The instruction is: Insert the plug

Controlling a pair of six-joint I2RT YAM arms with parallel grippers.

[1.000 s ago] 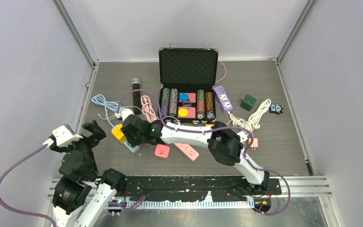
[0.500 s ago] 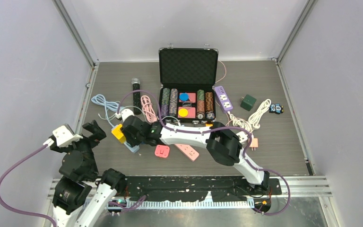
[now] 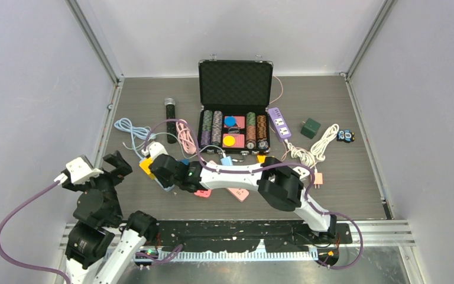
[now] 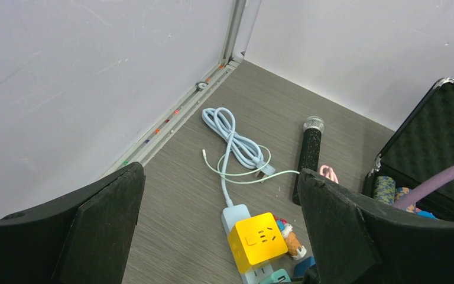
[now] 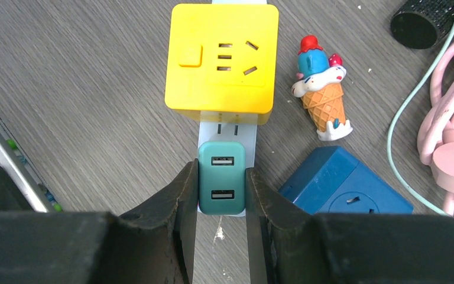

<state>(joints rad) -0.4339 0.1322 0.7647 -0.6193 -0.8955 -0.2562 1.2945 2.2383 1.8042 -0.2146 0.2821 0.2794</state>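
The right gripper (image 5: 221, 173) is pinching the teal plug (image 5: 221, 188) over the pale blue power strip (image 5: 227, 126), whose long axis is running 12 to 6. The yellow cube (image 5: 221, 56) is sitting just beside the plug at 12. The prongs are hidden, possibly seating. The left gripper (image 4: 221, 177) is hanging wide open, farther off.

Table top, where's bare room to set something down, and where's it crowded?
Bare: the far left corner behind the microphone, beside the open case; the far right corner behind the green cube; the near right, past the white cable. Crowded: around the yellow cube, where the right gripper holds the teal charger.
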